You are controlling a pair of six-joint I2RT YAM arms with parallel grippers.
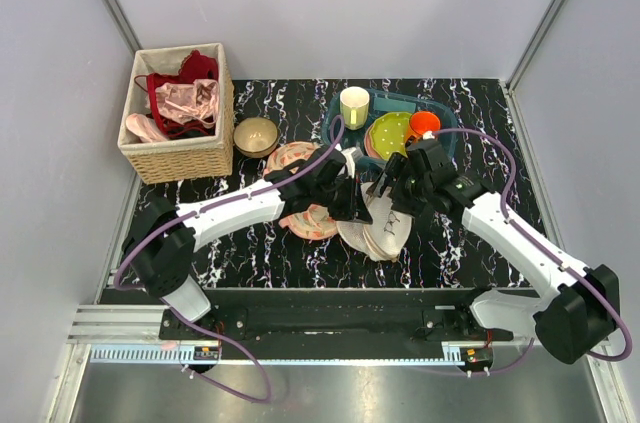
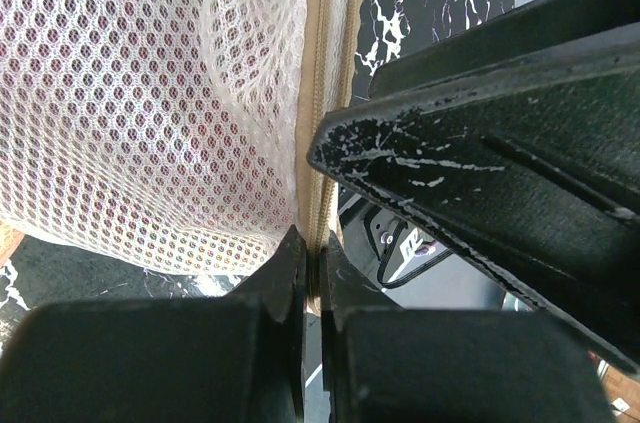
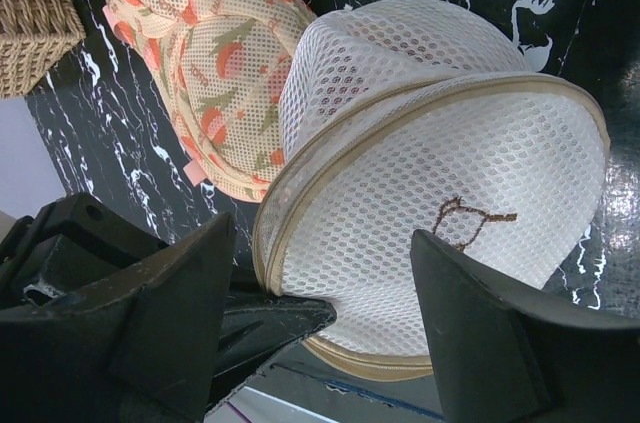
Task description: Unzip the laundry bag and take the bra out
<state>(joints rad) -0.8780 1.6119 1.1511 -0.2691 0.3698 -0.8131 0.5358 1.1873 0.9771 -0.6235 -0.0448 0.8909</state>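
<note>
Pinched shut on the zip tape, your left fingers anchor the laundry bag, on the bench between both arms. Right fingers gape astride its rim: find the pull, draw along the seam, not upward. Mesh hides its contents; the wicker basket holds red and pink garments.

Arms: white shells, black joints
Cables: purple, trailing along both arms
Left hand: matte black
Right hand: black, fingers scuffed with pale scratches
</note>
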